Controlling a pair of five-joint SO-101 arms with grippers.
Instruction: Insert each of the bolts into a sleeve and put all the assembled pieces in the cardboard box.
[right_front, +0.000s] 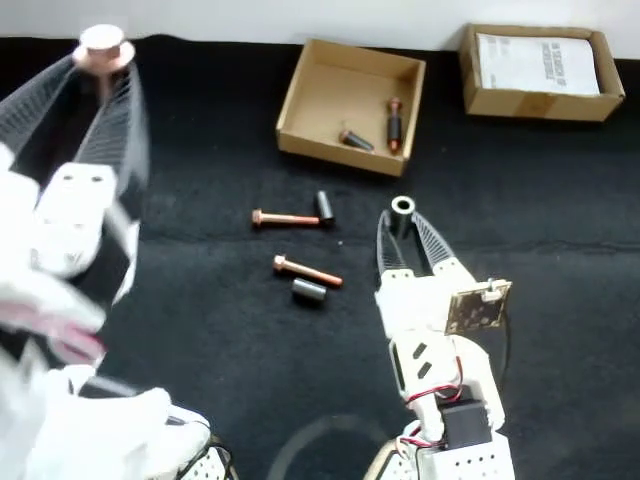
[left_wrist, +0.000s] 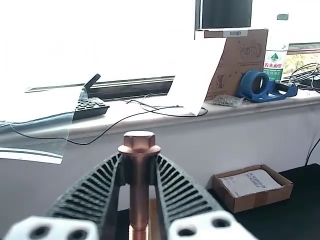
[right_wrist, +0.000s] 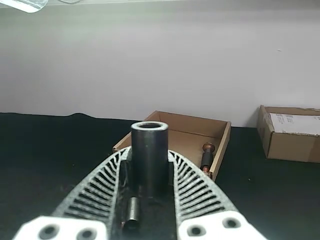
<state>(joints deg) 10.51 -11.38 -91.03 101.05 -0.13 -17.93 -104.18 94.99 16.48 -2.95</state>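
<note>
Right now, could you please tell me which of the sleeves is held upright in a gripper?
The sleeve clamped in the right gripper, bore up; the other two loose sleeves rest on the table.

A white wall (right_wrist: 150, 60) backs the black table (right_front: 570, 300); a keyboard (left_wrist: 90, 106) and monitor (left_wrist: 226, 14) sit along the bright windowsill (left_wrist: 260, 107)

The table (right_front: 560, 200) is covered with a black cloth. Toward its far edge an open cardboard box (right_front: 330, 100) is set, and a second box (right_front: 540, 103) is placed well apart from it, at the far right. In front of the open box, the far bolt (right_front: 285, 218) is laid flat, with the far sleeve (right_front: 325, 207) at its plain end. Closer in, the near bolt (right_front: 308, 270) is laid at a slant, and the near sleeve (right_front: 309, 292) is laid on its side just beside it.
</note>
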